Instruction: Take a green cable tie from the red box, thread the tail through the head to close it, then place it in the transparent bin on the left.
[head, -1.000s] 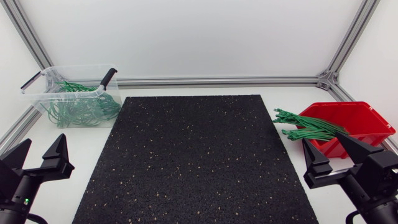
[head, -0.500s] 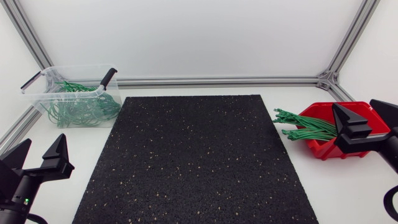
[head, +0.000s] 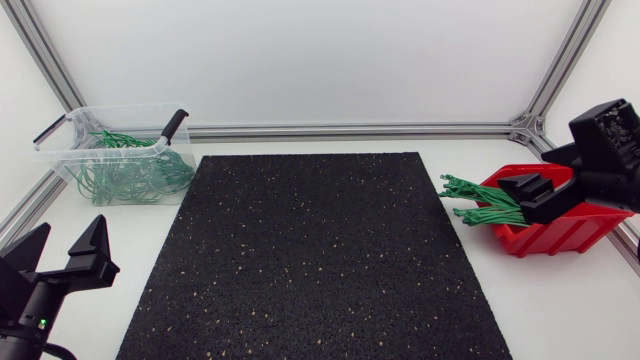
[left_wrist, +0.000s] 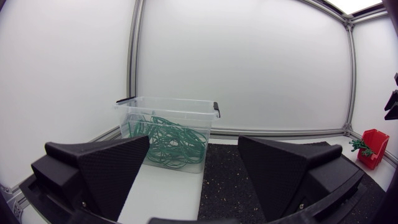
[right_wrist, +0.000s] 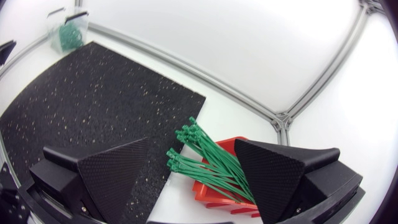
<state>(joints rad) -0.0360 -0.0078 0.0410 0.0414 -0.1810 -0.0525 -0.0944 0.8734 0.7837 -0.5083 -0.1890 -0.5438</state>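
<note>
Our right gripper (head: 548, 182) has risen from lower right to above the ties (head: 482, 202) in the box (head: 570, 232) at right, jaws spread, ready to pick. The left gripper (head: 65, 242) idles, jaws released.

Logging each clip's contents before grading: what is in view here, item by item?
mat: one, black with speckles, middle of the table.
transparent bin: one, clear with black handles, far left of the mat.
looped cable ties: a pile, green, inside the transparent bin.
red box: one, red, right of the mat.
straight cable ties: a bundle, green, sticking out of the red box towards the mat.
table: one, white, under everything.
left gripper: one, black, open, empty, near left side.
right gripper: one, black, open, empty, above the red box.
</note>
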